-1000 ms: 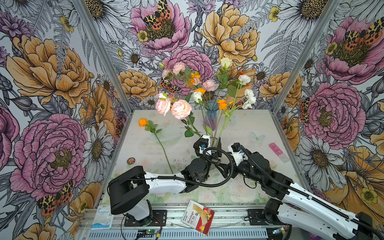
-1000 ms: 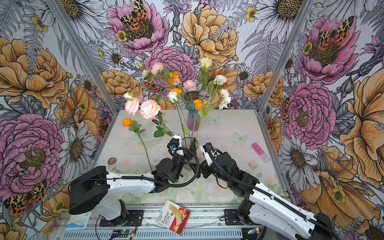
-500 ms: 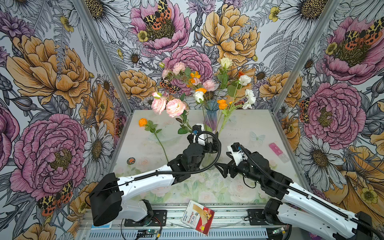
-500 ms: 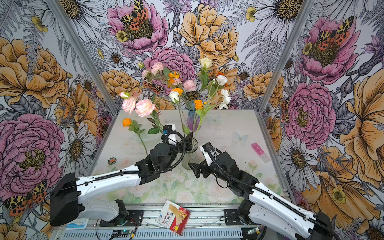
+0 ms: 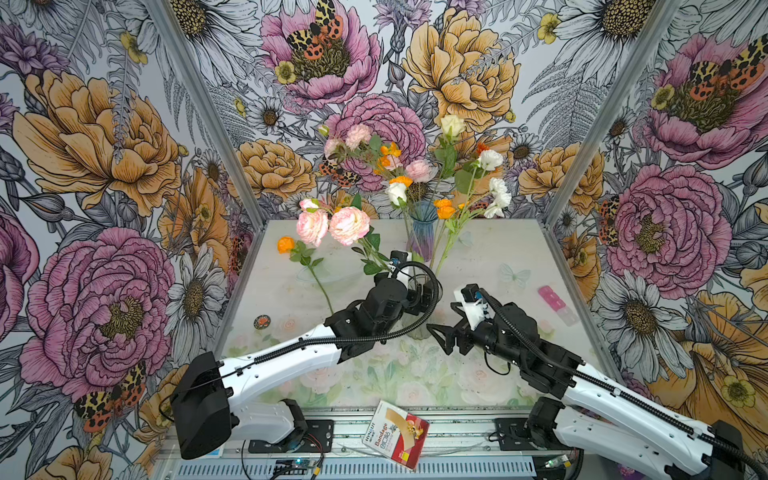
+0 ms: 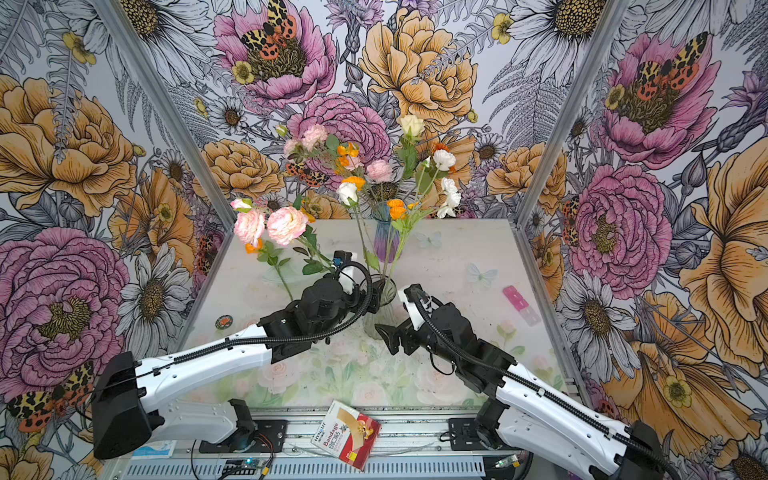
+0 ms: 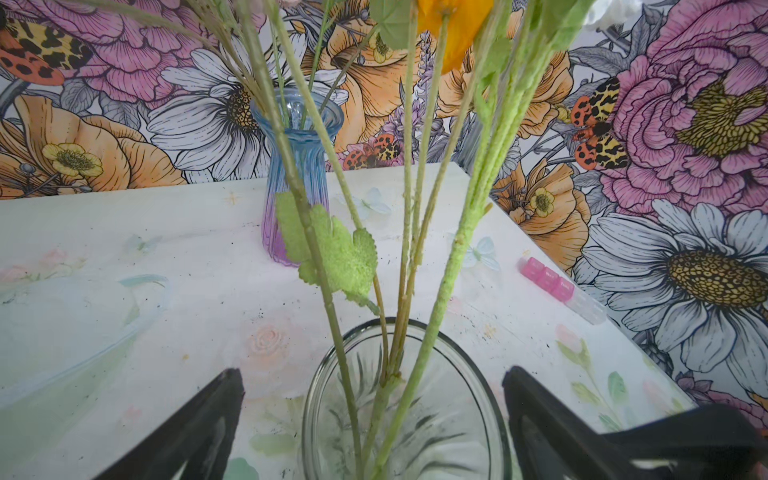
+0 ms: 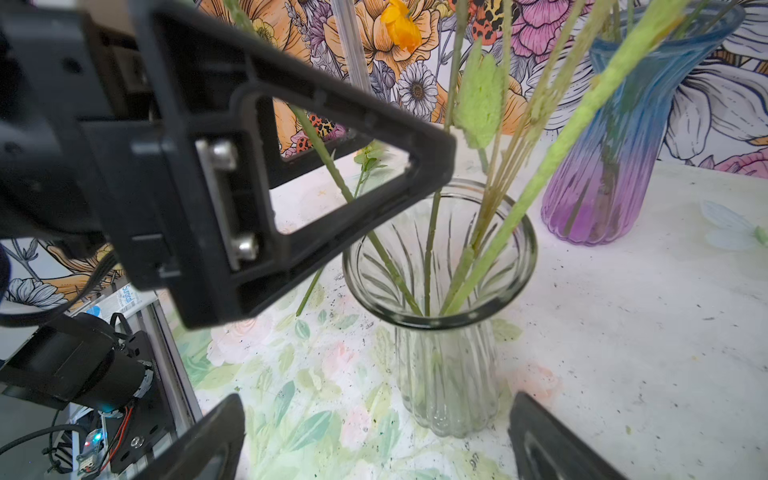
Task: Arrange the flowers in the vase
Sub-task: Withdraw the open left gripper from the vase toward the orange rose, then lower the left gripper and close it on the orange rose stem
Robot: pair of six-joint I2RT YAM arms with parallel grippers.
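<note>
Left hand (image 7: pixel 372 376) hangs just over the mouth of the clear glass vase (image 7: pixel 407 419), its fingers (image 7: pixel 203 424) spread wide to either side of the rim and gripping nothing. Right hand (image 8: pixel 376 401) is just as wide and empty, high over the counter (image 8: pixel 623 353), facing that same vase. From above I see it just beside the vase on the right, not touching.

Several of the flowers (image 7: pixel 446 282) stand in the clear glass vase, green stems fanning upward out of its mouth. One long stem leans out to the left past the left hand, and two big pink blooms (image 5: pixel 332 226) sit up along that line. Farther back, near the rear wall, a blue-and-purple vase (image 5: pixel 422 232) holds thinner stems, with white, orange and pale pink heads spread above both vases. One orange flower (image 5: pixel 286 244) lies flat on the counter, left of the vases and well apart from either hand. A bandage box (image 5: pixel 395 436) rests on the front rail.
</note>
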